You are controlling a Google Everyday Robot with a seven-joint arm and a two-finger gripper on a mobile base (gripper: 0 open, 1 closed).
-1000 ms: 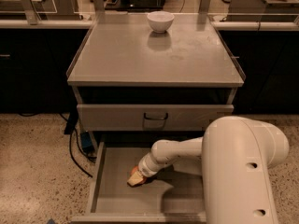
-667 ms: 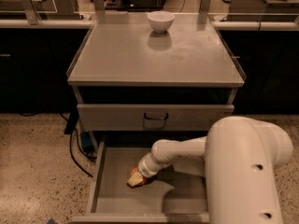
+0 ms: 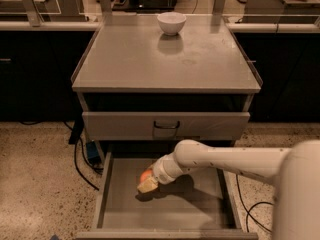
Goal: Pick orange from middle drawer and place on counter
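**A:** Just the one camera view. Spotted the small round smooth orange fruit held just above the floor of the wide shallow grey metal middle drawer, left of centre. Drawer pulled open under the closed grey drawer front with the dark loop handle. Also spotted the tan-tipped two-finger gripper right on the fruit, at the end of the long white arm.

**B:** Clamped on it yet?

**A:** Yep, clamped. Only seeing a sliver of orange above the gripper, with the rest tucked behind it. It's gripped, though, not just nudged up against.

**B:** Tips for the hold?

**A:** Only guessing, but keep the squeeze across the widest part, not near the top, or risk squirting it out and chasing it round the drawer. Then keep lifting straight up, clear the low side walls and that closed front above, and only then swing over to the broad flat matte grey metal worktop. Set it down in front of the small white ceramic bowl at the back, well apart from it.

**B:** Anything else hard to see?

**A:** Yep. Losing the drawer's back right corner behind the arm's big white shell, and the front lip at the bottom edge.
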